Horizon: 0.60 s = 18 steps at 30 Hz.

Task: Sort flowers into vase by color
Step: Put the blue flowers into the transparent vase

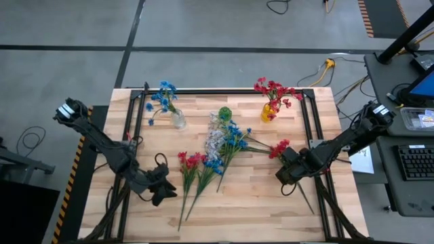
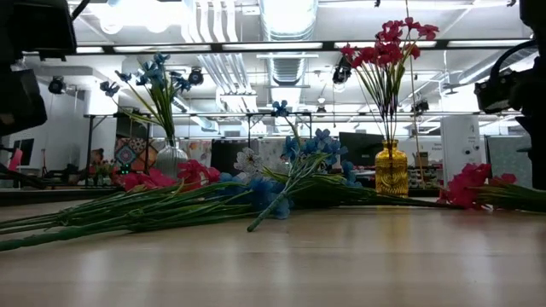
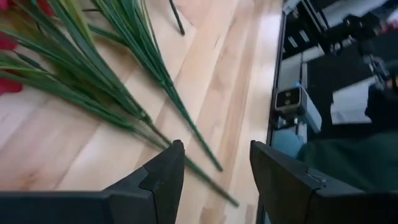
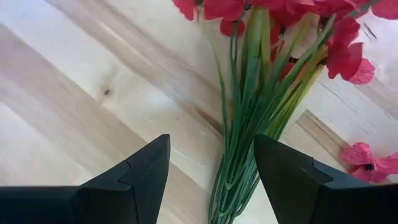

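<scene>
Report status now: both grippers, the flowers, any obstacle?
Left gripper half open over loose stems. Right gripper half open astride red spray, not closed. Nothing in the way.

the desk (image 1: 258, 203) was pale wood with light and darker planks and a small brown knot, framed by a black rail (image 1: 224, 90). red flowers (image 1: 274, 90) stood in an amber-yellow vase (image 1: 269, 112) with a dimpled pattern; blue flowers (image 1: 161, 97) stood in a clear glass vase (image 1: 178, 120). a green vase (image 1: 224, 113) sat between them. lying loose were a red spray (image 1: 190, 160), a blue spray (image 1: 234, 139) and a pale white spray (image 1: 215, 140), all on green stems. another red spray (image 4: 273, 18) with yellow-green stalks lay under the right end effector (image 4: 211, 177), whose fingers were black. the left end effector (image 3: 214, 180) was black too. the floor (image 1: 68, 68) was grey with dark lines and a yellow-and-black striped strip (image 1: 73, 183).
</scene>
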{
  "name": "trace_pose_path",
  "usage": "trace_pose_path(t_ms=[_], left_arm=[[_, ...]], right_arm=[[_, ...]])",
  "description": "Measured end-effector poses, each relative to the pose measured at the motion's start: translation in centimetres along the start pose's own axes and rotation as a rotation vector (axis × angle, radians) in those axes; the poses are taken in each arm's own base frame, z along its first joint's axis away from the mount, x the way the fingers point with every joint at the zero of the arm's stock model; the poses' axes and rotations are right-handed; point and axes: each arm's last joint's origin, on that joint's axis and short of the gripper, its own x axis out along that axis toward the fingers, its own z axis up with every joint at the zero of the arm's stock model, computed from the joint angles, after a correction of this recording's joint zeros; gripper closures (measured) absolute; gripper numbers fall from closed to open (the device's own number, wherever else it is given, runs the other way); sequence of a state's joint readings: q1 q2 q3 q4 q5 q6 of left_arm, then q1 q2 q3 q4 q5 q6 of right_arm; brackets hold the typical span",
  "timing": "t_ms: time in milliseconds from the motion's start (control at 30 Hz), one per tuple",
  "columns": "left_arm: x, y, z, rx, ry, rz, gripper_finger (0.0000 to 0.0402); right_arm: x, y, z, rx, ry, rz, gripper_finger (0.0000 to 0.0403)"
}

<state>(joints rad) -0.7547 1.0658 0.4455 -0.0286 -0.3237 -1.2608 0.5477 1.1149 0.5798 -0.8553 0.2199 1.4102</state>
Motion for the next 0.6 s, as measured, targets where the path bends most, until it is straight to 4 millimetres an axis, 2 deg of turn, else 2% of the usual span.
trace_pose_path(t_ms=[233, 467, 600], left_arm=[[2.6, -2.3, -0.1, -0.136, -0.003, 0.105, 0.0210], [4.6, -3.9, -0.3, -0.192, 0.055, 0.460, 0.0191], [5.8, -5.3, -0.3, -0.191, 0.065, 0.553, 0.0189]], right_arm=[[-0.8, 0.7, -0.7, -0.113, 0.006, 0.038, 0.0165], [-2.0, 1.6, -1.0, -0.214, -0.071, 0.081, 0.0141], [-2.9, 2.2, -1.2, -0.246, -0.083, 0.115, 0.0134]])
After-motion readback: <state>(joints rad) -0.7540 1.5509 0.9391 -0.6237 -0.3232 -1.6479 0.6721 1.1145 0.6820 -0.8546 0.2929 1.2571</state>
